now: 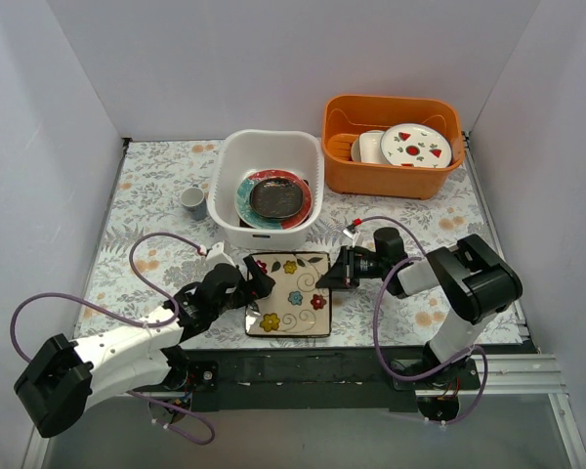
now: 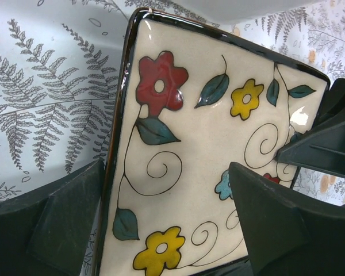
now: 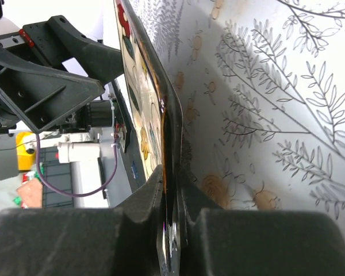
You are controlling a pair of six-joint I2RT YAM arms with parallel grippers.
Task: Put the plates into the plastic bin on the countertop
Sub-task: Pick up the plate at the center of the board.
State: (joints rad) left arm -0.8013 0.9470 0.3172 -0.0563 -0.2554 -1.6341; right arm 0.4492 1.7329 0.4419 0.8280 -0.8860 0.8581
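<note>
- The white square plate [image 1: 289, 293] with coloured flowers was held up off the counter [image 1: 146, 195], just in front of the white bin [image 1: 236, 161] and near the black front edge.
- The left gripper [image 1: 257, 281] was at the plate's left side. Its fingers [image 2: 57, 224] were spread wide apart.
- In the left wrist view, the plate [image 2: 218, 144] lay in the gap between those two fingers. One finger was just beside the plate's dark left rim. The other finger was in front of the plate's flowered face.
- The right gripper [image 1: 324, 277] was at the plate's right side. Its fingers [image 3: 138, 218] were pinching the plate's rim, one on each face.
- In the right wrist view, the plate [image 3: 152, 103] showed edge-on and ran up and away from the pinch.
- I could not tell if the plate was held flat or was tipped up a little.
- Inside the bin lay a teal-and-red round plate [image 1: 246, 200] with a dark plate [image 1: 275, 195] on top.
- An orange tub [image 1: 391, 161] stood to the right of the bin.
</note>
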